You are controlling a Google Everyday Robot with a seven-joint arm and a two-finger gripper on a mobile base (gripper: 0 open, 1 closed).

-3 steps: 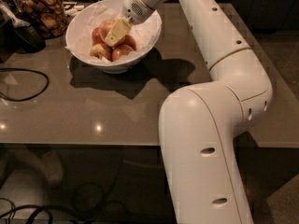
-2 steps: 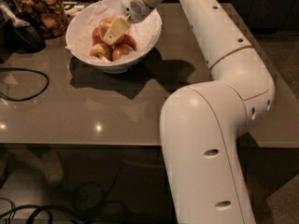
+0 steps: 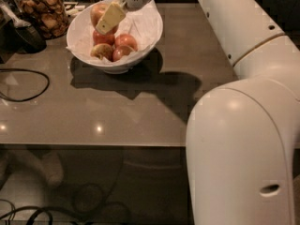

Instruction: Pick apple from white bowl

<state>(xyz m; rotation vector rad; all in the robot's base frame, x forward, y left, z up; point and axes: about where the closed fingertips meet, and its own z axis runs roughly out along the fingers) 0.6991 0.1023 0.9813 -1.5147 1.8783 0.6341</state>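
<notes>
The white bowl, lined with crinkled white paper, stands at the back left of the brown table. My gripper hangs over the bowl's left half, with one cream finger showing. It is shut on the apple, orange-red and yellow-gold, which is held above the other fruit and partly hidden behind the finger. Smaller red apples and a small yellowish one lie in the bottom of the bowl.
A glass jar of brown snacks stands left of the bowl, with a dark object beside it. A black cable loops on the table's left. My white arm fills the right side. The table's front edge runs across the middle.
My gripper has risen up and slightly left out of the pile of fruit, and the apple has come up with it.
</notes>
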